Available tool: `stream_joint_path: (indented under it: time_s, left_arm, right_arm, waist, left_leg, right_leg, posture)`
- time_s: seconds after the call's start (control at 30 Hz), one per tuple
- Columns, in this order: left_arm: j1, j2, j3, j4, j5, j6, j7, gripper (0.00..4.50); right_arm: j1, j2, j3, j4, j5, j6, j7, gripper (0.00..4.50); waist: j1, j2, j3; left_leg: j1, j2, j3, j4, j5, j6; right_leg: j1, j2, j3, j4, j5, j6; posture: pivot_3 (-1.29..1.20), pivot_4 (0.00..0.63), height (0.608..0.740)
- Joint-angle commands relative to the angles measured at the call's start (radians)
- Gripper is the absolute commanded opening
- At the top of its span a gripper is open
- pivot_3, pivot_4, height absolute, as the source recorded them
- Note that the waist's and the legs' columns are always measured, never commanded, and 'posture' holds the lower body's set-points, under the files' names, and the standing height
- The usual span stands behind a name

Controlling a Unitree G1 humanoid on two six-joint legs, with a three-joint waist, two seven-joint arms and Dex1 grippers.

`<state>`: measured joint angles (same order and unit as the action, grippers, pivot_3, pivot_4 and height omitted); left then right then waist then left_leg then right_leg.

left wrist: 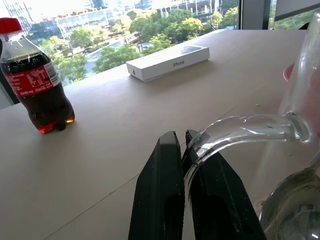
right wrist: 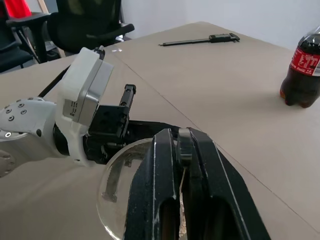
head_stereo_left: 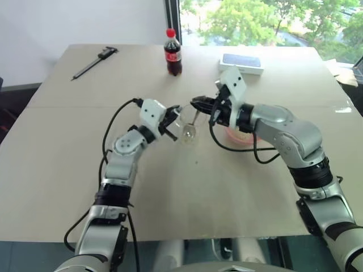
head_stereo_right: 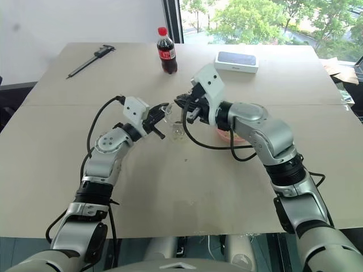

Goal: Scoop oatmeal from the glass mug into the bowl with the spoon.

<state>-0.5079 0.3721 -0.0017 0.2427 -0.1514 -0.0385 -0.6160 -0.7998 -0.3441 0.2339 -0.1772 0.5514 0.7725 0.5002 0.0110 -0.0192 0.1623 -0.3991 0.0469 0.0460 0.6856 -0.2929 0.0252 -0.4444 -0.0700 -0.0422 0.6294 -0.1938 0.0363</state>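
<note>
Mug (head_stereo_left: pixel 187 129) hangs tilted off table, handle pinched by L gripper (left wrist: pixel 186 150). R gripper (right wrist: pixel 182 145) clenched on spoon (head_stereo_left: pixel 194 118), tip in mug; bowl (head_stereo_left: pixel 241 136) under R arm. Risk: spoon nudge twists mug, oatmeal spills.

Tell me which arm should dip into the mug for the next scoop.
The right. Its gripper is already shut on the spoon, poised at the glass mug, while the left gripper is shut on the mug's handle, holding it off the table.
</note>
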Motion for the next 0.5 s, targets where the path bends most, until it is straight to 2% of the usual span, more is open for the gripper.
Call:
stream_joint_path:
  time_s: [0.03, 0.27, 0.5]
  left_arm:
    - [-0.018, -0.007, -0.005, -0.054, -0.001, -0.029, -0.005, 0.04]
    - [-0.008, -0.04, 0.006, -0.023, -0.013, -0.047, 0.005, 0.04]
    - [-0.006, -0.066, 0.011, 0.011, 0.002, -0.056, 0.028, 0.04]
  right_arm:
    - [0.009, 0.057, -0.081, -0.02, 0.073, 0.131, -0.055, 0.0]
    - [-0.076, 0.191, -0.344, 0.041, 0.212, 0.392, -0.252, 0.0]
    - [-0.115, 0.194, -0.417, 0.035, 0.228, 0.448, -0.299, 0.0]
  waist:
    - [0.0, 0.0, 0.0]
    - [0.001, 0.0, 0.0]
    - [-0.001, 0.0, 0.0]
  left_leg:
    - [0.0, 0.0, 0.0, 0.0, 0.0, 0.0]
    - [0.0, 0.0, 0.0, 0.001, 0.0, 0.0]
    - [0.0, 0.0, 0.0, 0.001, 0.0, 0.0]
  right_leg:
    - [0.0, 0.0, 0.0, 0.0, 0.0, 0.0]
    - [0.0, 0.0, 0.0, 0.003, 0.0, 0.0]
    - [-0.001, 0.0, 0.0, 0.004, 0.0, 0.0]
  posture:
    - [0.0, 0.15, 0.74]
    - [0.0, 0.15, 0.74]
    - [0.0, 0.15, 0.74]
